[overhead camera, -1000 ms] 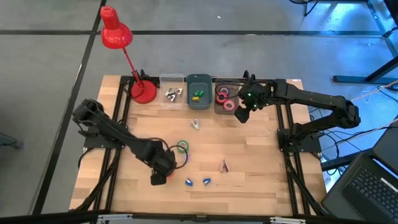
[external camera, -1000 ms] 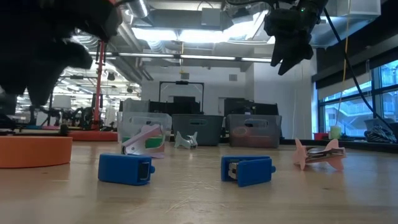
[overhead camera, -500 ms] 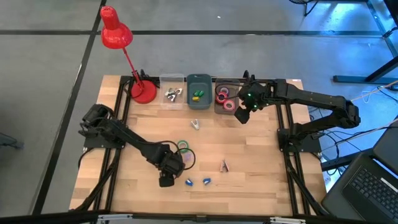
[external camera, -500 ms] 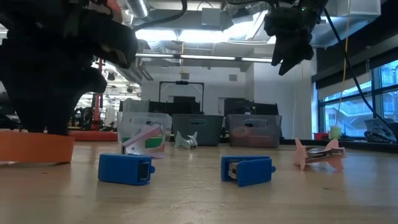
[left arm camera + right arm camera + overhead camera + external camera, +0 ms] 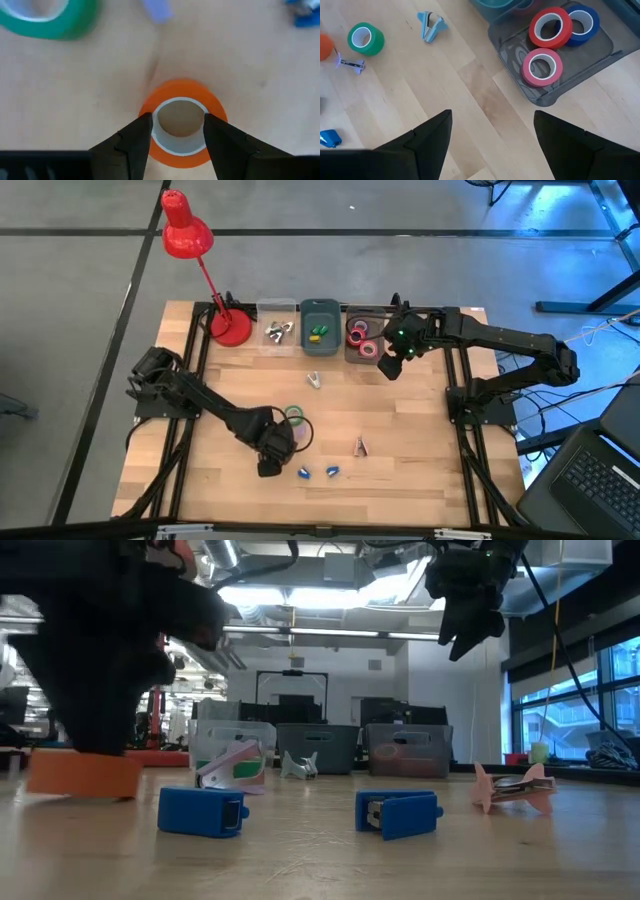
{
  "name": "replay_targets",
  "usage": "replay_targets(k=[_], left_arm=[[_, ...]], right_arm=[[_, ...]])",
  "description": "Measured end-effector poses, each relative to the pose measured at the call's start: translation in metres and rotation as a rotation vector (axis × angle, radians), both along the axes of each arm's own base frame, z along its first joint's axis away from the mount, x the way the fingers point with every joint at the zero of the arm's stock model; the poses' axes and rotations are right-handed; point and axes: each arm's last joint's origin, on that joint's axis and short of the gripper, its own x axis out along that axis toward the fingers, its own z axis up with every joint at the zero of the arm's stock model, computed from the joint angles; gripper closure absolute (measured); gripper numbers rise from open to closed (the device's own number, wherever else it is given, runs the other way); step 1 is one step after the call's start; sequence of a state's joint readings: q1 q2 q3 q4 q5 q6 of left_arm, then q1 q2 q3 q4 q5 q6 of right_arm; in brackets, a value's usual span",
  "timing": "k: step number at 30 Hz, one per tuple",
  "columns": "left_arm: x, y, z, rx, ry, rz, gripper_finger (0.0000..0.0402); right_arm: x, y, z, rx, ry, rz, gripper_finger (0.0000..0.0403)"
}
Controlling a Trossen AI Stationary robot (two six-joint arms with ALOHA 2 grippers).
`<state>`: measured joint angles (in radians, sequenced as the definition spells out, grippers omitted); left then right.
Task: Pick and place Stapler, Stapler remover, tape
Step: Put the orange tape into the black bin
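Gripping the orange tape roll [image 5: 182, 122] across its core, the left tool [image 5: 176, 135] is seen at the front-left of the worktop [image 5: 420, 450], both fingertips inside the pale core, at opposite sides. In the low view the roll [image 5: 85, 773] looks just clear of the wood, though contact cannot be ruled out.

Risks: the hold is from inside the core only, so the roll could pivot or slip out on a fast swing. The green tape [image 5: 293, 416] and the blue staplers [image 5: 202, 811] sit near, and could be clipped on a low path.

The roll is held flat, hole facing up; as a ring, no long axis is offered.

The right tool [image 5: 391, 365] is held wide and empty, over bare wood beside the gray tray [image 5: 600, 52] with red, pink and blue rolls.
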<state>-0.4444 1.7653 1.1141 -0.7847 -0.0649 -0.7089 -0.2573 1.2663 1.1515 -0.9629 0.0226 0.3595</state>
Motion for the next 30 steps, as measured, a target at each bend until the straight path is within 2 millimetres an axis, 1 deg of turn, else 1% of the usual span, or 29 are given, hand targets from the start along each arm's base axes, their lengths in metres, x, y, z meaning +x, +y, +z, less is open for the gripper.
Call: replay_targets(k=[2, 9, 12, 13, 15, 17, 19, 21, 22, 23, 26, 28, 30], left_arm=[[-0.002, 0.001, 0.002, 0.051, -0.011, 0.004, 0.0229], [-0.005, 0.002, 0.002, 0.072, 0.008, 0.004, 0.0229], [-0.005, 0.004, 0.002, 0.108, -0.002, 0.012, 0.0229], [-0.005, 0.005, 0.0, 0.113, -0.005, 0.02, 0.0229], [-0.009, 0.009, -0.01, 0.097, 0.008, 0.044, 0.0229], [-0.014, 0.013, -0.025, 0.03, 0.02, 0.071, 0.0229], [-0.02, 0.015, -0.034, -0.003, 0.008, 0.099, 0.0232], [-0.024, 0.017, -0.039, -0.005, 0.012, 0.128, 0.0246], [-0.025, 0.018, -0.039, -0.002, 0.011, 0.129, 0.0261], [-0.026, 0.018, -0.038, 0.002, 0.011, 0.127, 0.0282], [-0.026, 0.023, -0.031, -0.017, -0.009, 0.113, 0.0366], [-0.026, 0.027, -0.024, -0.042, -0.025, 0.119, 0.037], [-0.028, 0.031, -0.013, -0.088, -0.043, 0.127, 0.037]], right_arm=[[0.0, 0.0, 0.0, 0.0, -0.001, 0.0, 0.0119], [0.0, 0.0, 0.0, 0.0, -0.001, 0.0, 0.0119], [0.0, 0.0, 0.0, 0.0, -0.001, 0.0, 0.0119], [0.0, 0.0, 0.0, 0.0, -0.001, 0.0, 0.0119], [0.0, 0.0, 0.0, 0.0, -0.001, -0.001, 0.0119], [0.0, 0.0, 0.0, 0.0, -0.001, -0.002, 0.0119], [0.0, 0.0, 0.0, 0.001, -0.001, -0.003, 0.0118], [0.0, 0.0, 0.0, 0.0, -0.001, -0.003, 0.0118], [0.0, 0.0, 0.0, 0.0, -0.001, -0.003, 0.0118], [0.0, 0.0, 0.0, -0.001, -0.002, -0.004, 0.0118], [0.0, 0.0, 0.0, -0.003, -0.005, -0.005, 0.0118], [0.001, 0.0, 0.0, -0.003, -0.006, -0.004, 0.0118], [0.002, -0.001, 0.001, -0.006, -0.019, -0.004, 0.0118]])
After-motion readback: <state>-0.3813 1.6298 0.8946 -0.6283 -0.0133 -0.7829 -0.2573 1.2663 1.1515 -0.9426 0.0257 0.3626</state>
